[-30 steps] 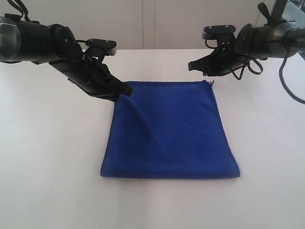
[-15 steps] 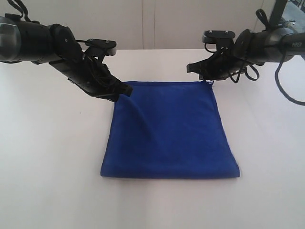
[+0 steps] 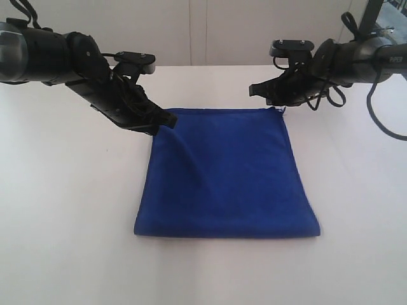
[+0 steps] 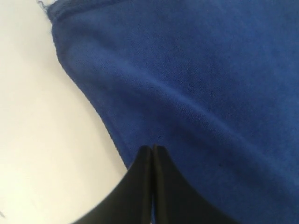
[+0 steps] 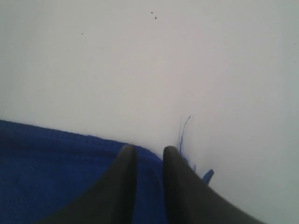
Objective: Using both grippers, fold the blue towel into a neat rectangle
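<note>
Nearest me, the blue towel [image 3: 229, 171] lies flat on the white table [image 3: 70, 210], roughly square. Its near edge looks rounded, so I'd guess it's already doubled once. One shallow crease runs diagonally from the far-left corner, otherwise it's smooth. At that far-left corner sits the left gripper [image 3: 166, 119], fingers pressed tight together with the tips right at the cloth's edge. The left wrist view [image 4: 153, 148] shows no gap, but I can't tell if any cloth is actually pinched between them. At the far-right corner, the right gripper [image 3: 259, 91] has its fingers slightly apart. In its wrist view [image 5: 148, 150] the tips sit just over the hem, beside the loose thread [image 5: 183, 130], with nothing gripped. My read on the step: securing both far corners before the next fold, with the right side lagging. The next move needs the right gripper to drop onto the corner and close on both layers. Then both grippers lift together and carry the far edge toward the near one evenly, or the fold skews. Compared with a second ago, the right gripper has come down and in toward the corner. The left arm and the towel haven't budged.
</note>
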### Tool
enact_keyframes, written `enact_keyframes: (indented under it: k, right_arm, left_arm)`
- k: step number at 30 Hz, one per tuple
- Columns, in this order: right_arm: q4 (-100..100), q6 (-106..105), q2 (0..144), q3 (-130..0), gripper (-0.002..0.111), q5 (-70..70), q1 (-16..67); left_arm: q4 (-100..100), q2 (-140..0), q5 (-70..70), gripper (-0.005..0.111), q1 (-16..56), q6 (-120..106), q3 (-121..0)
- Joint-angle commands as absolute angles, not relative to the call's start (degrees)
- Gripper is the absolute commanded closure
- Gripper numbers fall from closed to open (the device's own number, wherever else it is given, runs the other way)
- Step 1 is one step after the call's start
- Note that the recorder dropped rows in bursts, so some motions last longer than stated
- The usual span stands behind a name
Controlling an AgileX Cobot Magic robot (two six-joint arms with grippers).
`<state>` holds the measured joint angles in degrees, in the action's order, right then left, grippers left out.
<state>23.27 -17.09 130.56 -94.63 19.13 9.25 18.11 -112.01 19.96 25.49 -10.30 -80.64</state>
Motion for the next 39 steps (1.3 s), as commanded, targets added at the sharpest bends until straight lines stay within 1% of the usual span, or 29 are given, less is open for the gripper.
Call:
enact_keyframes:
  k: [1, 9, 11, 12, 13, 21, 30, 36, 38, 39]
  right_arm:
    - [23.6, -17.7, 131.0, -94.8, 0.088, 19.2, 9.3]
    - [23.6, -17.9, 131.8, -94.8, 0.089, 19.6, 9.3]
    - [23.6, -18.0, 131.8, -94.8, 0.098, 19.1, 9.3]
    - [23.4, -18.0, 131.7, -94.8, 0.107, 18.8, 9.3]
    - [23.3, -18.1, 131.6, -94.8, 0.108, 18.6, 9.3]
    - [18.9, -18.2, 127.5, -94.8, 0.108, 19.2, 8.2]
    - [17.4, -18.2, 130.5, -94.8, 0.108, 20.1, 7.9]
    - [17.4, -18.2, 131.1, -94.8, 0.108, 18.1, 7.9]
    - [17.0, -18.2, 130.9, -94.8, 0.103, 17.8, 7.9]
    - [16.6, -18.2, 130.9, -94.8, 0.097, 17.8, 7.9]
  left_arm:
    - [18.9, -111.4, 20.6, 0.107, 25.9, -10.1, -80.7]
    - [18.9, -111.4, 20.4, 0.107, 25.9, -10.1, -80.7]
    - [18.9, -111.4, 20.4, 0.107, 25.9, -10.1, -80.7]
    - [18.9, -111.4, 20.4, 0.107, 25.9, -10.1, -80.7]
    - [18.9, -111.4, 20.4, 0.107, 25.9, -10.1, -80.7]
    - [18.9, -111.4, 20.4, 0.107, 25.9, -10.1, -80.7]
    - [18.9, -111.4, 20.5, 0.107, 25.9, -10.1, -80.7]
    - [18.9, -111.4, 20.6, 0.107, 25.9, -10.1, -80.7]
    - [18.9, -111.4, 20.6, 0.107, 25.9, -10.1, -80.7]
    - [18.9, -111.4, 20.6, 0.107, 25.9, -10.1, -80.7]
